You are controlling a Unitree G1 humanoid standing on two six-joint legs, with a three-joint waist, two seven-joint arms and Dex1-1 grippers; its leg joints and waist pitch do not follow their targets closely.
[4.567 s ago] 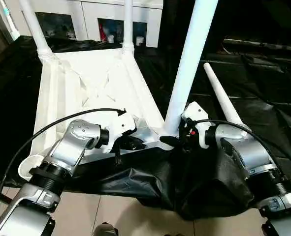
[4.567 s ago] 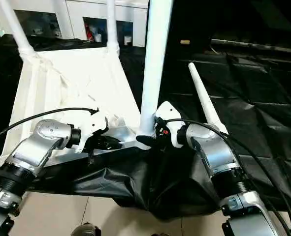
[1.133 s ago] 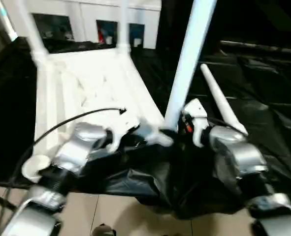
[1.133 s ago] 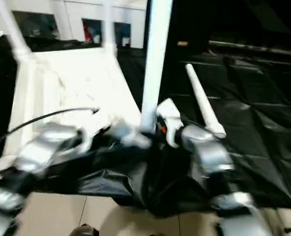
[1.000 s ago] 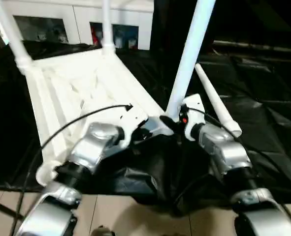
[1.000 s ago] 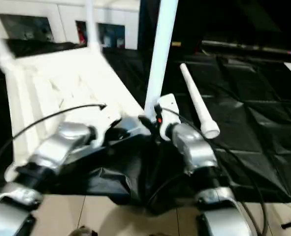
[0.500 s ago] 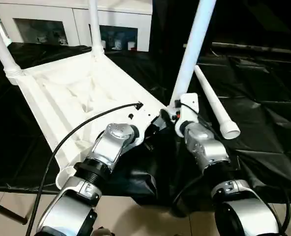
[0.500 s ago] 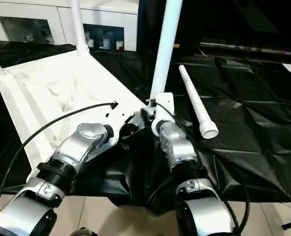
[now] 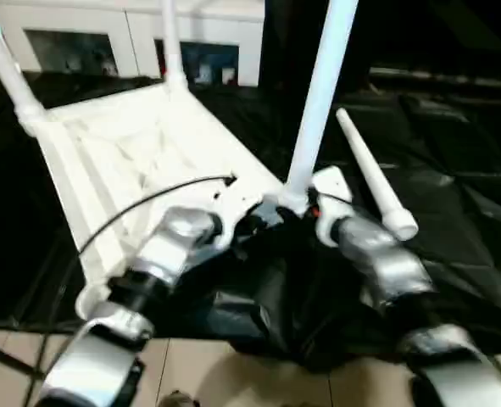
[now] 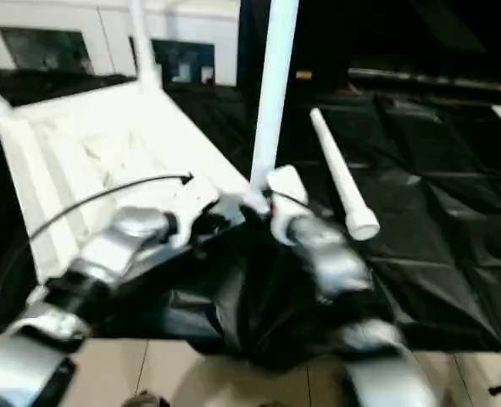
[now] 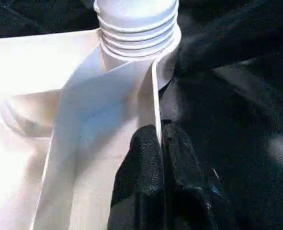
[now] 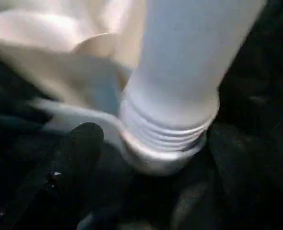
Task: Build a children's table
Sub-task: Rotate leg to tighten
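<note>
At the tabletop's [image 9: 131,153] near corner, my left fingers [image 11: 163,158] pinch its rim; right fingers [image 12: 79,143] spread around the upright leg [image 9: 318,102]. The loose leg [image 9: 373,182] probably comes next.

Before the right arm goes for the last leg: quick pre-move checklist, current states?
1. Left gripper clamped on the tabletop rim: ok.
2. Right gripper open, fingers either side of the near leg, not clamping: ok.
3. Near leg upright in its corner socket: ok; fully seated: cannot tell.
4. Two far legs standing in their sockets: ok.
5. Loose leg lying free on the black sheet: ok.
6. Fourth socket empty: ok.
</note>
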